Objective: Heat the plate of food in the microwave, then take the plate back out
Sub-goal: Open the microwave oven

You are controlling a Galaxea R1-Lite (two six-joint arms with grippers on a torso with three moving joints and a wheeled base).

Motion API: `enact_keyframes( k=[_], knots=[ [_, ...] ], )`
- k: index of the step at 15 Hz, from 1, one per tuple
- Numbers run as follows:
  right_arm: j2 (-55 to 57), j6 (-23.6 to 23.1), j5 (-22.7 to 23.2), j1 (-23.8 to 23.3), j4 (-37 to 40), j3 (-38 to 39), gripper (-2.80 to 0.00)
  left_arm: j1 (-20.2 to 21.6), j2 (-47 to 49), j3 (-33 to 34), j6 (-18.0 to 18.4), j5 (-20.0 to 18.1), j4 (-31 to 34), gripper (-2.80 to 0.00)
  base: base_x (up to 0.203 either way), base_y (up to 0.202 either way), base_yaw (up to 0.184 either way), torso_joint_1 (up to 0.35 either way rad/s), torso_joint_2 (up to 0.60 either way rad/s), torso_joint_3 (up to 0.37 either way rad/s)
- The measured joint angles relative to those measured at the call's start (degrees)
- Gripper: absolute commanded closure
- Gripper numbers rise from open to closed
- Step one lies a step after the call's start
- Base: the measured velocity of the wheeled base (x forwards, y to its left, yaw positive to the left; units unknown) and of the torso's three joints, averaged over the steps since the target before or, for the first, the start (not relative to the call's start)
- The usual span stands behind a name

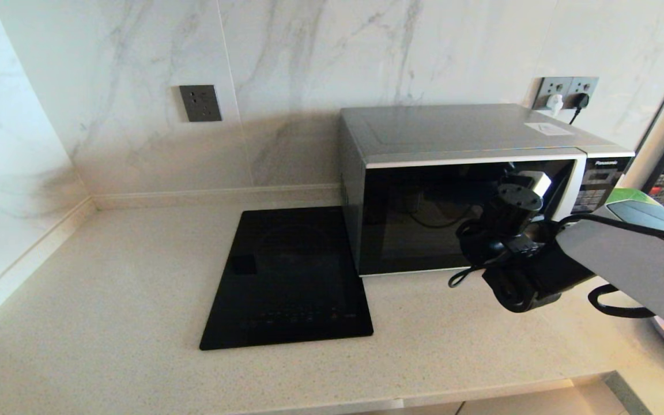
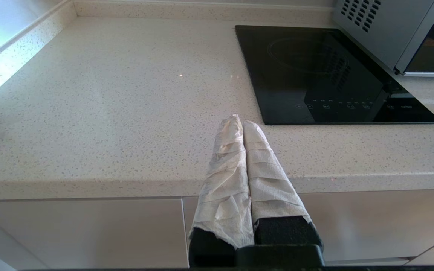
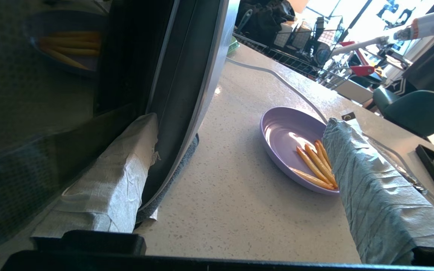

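The plate of food (image 3: 290, 145) shows in the right wrist view; in the head view only a bit of its rim shows at the right edge, below the right arm. It is a small round lilac plate with a raised rim, and a few thin golden-yellow sticks lie together on one side of it. One wrapped finger (image 3: 375, 203) of the right pincer hides a part of its rim. The plate stands on the table, outside the microwave (image 1: 470, 178), to the right of its front. A dim reflection of the plate shows in the dark glass door (image 3: 47, 94).

The microwave door looks closed in the head view. The right pincer (image 3: 236, 188) is at the right end of the door with its fingers wide apart. One finger lies between the glass and the curved silver handle (image 3: 187, 98), the other is out over the table by the plate. I cannot tell if the inner finger touches the handle. In the head view the wrist hides the fingers and the lower part of the handle.

The left pincer (image 2: 241, 121) hangs before the near edge of the table, left of the black cooktop (image 2: 330, 75), with its two wrapped fingers pressed together and nothing between them. The left arm does not show in the head view.
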Motion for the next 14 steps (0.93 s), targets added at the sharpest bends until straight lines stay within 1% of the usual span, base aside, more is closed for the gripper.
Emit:
enact_keyframes(
  k=[12,13,14],
  knots=[
    [0.1,0.1,0.0,0.0,-0.3,0.9,-2.8,0.0,0.0,0.0,0.0,0.0,0.0,0.0,0.0,0.0,0.0,0.0,0.0,0.0],
    [0.3,0.1,0.0,0.0,-0.6,1.0,0.0,0.0,0.0,0.0,0.0,0.0,0.0,0.0,0.0,0.0,0.0,0.0,0.0,0.0],
    [0.4,0.1,0.0,0.0,-0.7,1.0,0.0,0.0,0.0,0.0,0.0,0.0,0.0,0.0,0.0,0.0,0.0,0.0,0.0,0.0]
  ],
)
